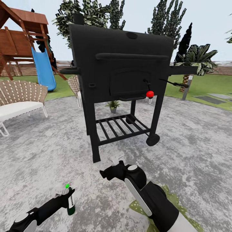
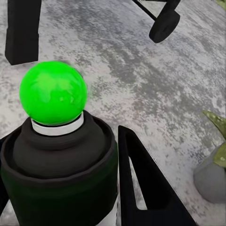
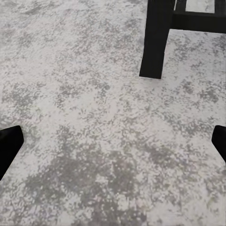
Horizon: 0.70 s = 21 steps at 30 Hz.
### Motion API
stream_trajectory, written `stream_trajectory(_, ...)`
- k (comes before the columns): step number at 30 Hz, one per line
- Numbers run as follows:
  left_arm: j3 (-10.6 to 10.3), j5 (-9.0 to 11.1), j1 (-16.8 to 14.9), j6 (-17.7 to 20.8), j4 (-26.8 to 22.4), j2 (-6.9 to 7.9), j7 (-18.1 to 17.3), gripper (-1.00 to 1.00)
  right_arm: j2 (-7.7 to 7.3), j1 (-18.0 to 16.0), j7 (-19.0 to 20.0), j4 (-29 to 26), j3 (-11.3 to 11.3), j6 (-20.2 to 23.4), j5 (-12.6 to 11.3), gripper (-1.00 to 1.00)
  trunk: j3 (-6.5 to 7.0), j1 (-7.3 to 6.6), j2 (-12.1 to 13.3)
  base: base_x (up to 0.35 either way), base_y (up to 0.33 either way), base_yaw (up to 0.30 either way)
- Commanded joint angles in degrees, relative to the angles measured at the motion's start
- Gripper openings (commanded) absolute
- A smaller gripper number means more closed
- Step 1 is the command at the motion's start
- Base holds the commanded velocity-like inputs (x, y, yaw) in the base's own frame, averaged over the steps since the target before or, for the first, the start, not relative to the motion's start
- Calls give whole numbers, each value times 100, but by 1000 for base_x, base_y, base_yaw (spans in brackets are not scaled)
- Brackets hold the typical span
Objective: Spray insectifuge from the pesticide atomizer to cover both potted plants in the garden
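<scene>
The patio [image 1: 199, 154], a round spread of mottled grey stone, is ringed by lawn [image 1: 206, 85], with a slatted fence [image 1: 222, 69] and trees [image 1: 167, 19] behind. A black grill [image 1: 122, 67] on four legs is set in the middle of the patio, with a slatted lower shelf, a wheel [image 1: 152, 139] at one leg and a red knob [image 1: 149, 94] on its front. A wooden playset [image 1: 22, 35] with a blue slide [image 1: 43, 69] is seen at the far left, and a wicker sofa [image 1: 19, 96] with a white cushion is placed before it. A palm-like plant [image 1: 198, 58] is seen to the right of the grill. The right arm [image 1: 151, 196] is stretched forward low in the head view, over a potted plant [image 1: 170, 196] with broad speckled leaves; the grey pot of this plant [image 2: 213, 176] is seen in the left wrist view. A second plant [image 1: 113, 105], small and thin-leaved in a grey pot, is seen beyond the grill, between its legs. The right gripper [image 3: 113, 143] is held wide apart, nothing between its fingers [image 3: 9, 143], with bare stone and a grill leg [image 3: 155, 40] before it. The left gripper [image 1: 66, 196] is clamped on the atomizer [image 1: 70, 203], which is held upright above the patio at the lower left; its dark green body, white label and black neck are topped by a bright green ball [image 2: 52, 92].
</scene>
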Motion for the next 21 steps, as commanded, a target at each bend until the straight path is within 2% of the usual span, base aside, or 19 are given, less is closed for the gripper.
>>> stream_trajectory(1,-4,-3,0,-13,7,3,-5,-100,-5,0,2,0,-4,-7,-10,100,0,0,0,1,20,155)
stream_trajectory(6,-52,-23,0,-23,7,16,-36,-100,-30,0,77,2,12,-80,-53,100,0,0,0,0,271,26)
stream_trajectory(7,-31,-4,0,-16,45,9,3,-100,-42,0,506,0,-46,-98,-47,100,0,0,0,0,339,0)
stream_trajectory(9,-16,-24,-5,-22,216,-4,32,-100,-62,0,849,4,-170,-100,-35,100,0,0,0,0,340,0)
stream_trajectory(10,-18,-81,-15,-23,277,-3,14,-100,-86,0,931,5,-341,-110,-36,100,0,0,0,0,340,0)
stream_trajectory(12,-19,-417,-24,-25,325,-5,-36,-100,-181,0,997,3,-572,-221,-36,100,0,0,0,0,340,0)
stream_trajectory(14,-19,-801,-32,-25,328,-42,-234,-100,-239,0,1042,9,-617,-346,-43,100,0,0,0,0,340,0)
stream_trajectory(15,-19,-943,-36,-24,333,-101,-400,-100,-251,0,1147,13,-603,-366,-44,100,0,0,0,0,340,0)
stream_trajectory(17,-14,-1180,-47,-24,382,-244,-732,-100,-263,0,1825,18,-396,-340,-11,100,0,0,0,0,340,0)
stream_trajectory(19,-11,-1253,-86,-27,518,-288,-944,-100,-264,0,2274,20,-238,-278,6,100,0,0,0,0,340,0)
stream_trajectory(21,-3,-1273,-172,-27,634,-324,-1430,-100,-267,0,2454,23,120,-252,11,100,0,0,0,68,338,0)
